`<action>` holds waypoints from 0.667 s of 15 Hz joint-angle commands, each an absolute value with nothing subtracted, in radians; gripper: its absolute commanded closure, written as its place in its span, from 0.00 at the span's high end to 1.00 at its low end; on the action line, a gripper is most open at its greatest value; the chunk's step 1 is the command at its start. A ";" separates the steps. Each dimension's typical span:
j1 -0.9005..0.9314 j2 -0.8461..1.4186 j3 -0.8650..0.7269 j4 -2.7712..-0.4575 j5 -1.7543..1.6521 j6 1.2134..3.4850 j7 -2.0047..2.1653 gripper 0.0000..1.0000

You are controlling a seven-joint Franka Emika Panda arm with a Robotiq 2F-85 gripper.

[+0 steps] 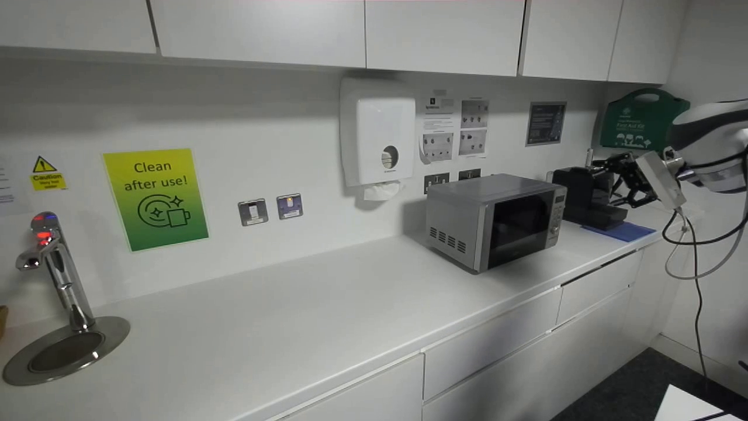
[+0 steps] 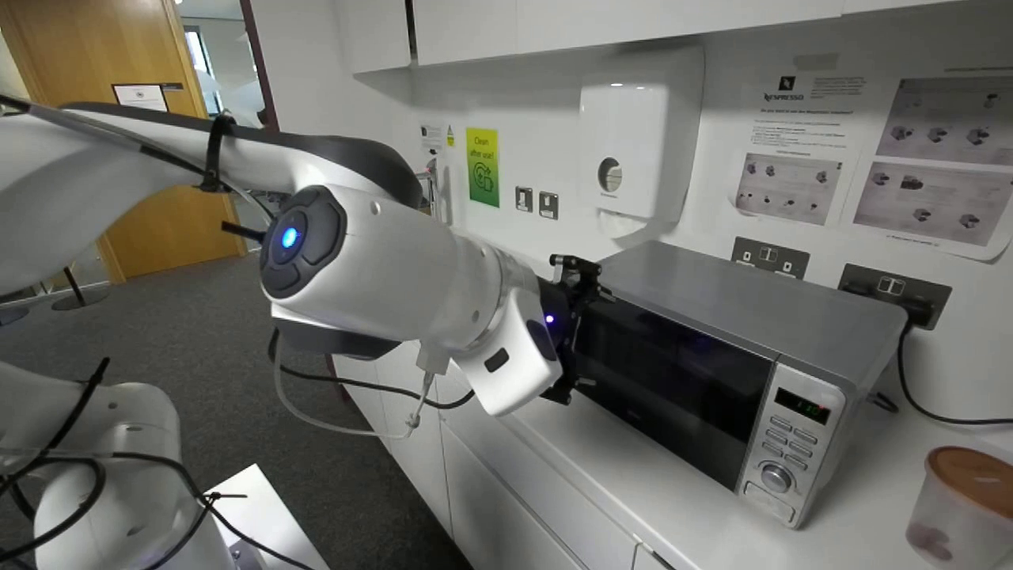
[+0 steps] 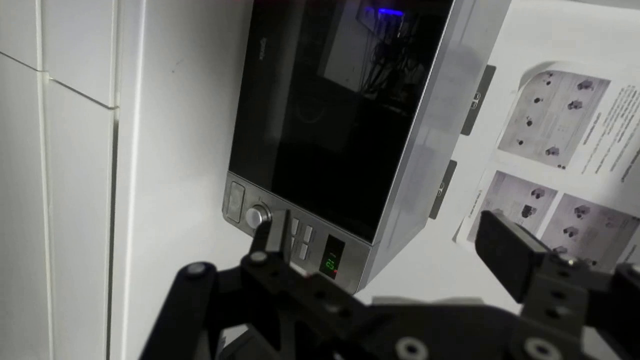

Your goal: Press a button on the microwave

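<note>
Hand point(image 3: 385, 227): fingers point(image 3: 505, 255) parted, empty. Microwave point(image 1: 497, 225): stands on the counter point(image 1: 292, 327), near the wall point(image 1: 280, 128), apart from the hand. Stage, seemingly before the press: next move calls for bringing one finger onto the buttons point(image 2: 800, 449), pushing gently.

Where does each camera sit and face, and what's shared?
In an exterior view: from the tap end, towards the microwave; arm and end effector at right.
In an exterior view: from the control panel end, towards the door; arm and end effector.
Wrist view: behind the open fingers, facing the microwave.
Both exterior views share microwave, wall dispenser.
</note>
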State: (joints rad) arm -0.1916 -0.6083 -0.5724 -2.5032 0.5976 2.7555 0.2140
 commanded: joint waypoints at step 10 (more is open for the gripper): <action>-0.079 -0.533 -0.657 -2.490 0.641 2.909 0.096 1.00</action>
State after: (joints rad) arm -0.0792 -0.5334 -0.6565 -2.4900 0.6414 2.9088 0.0962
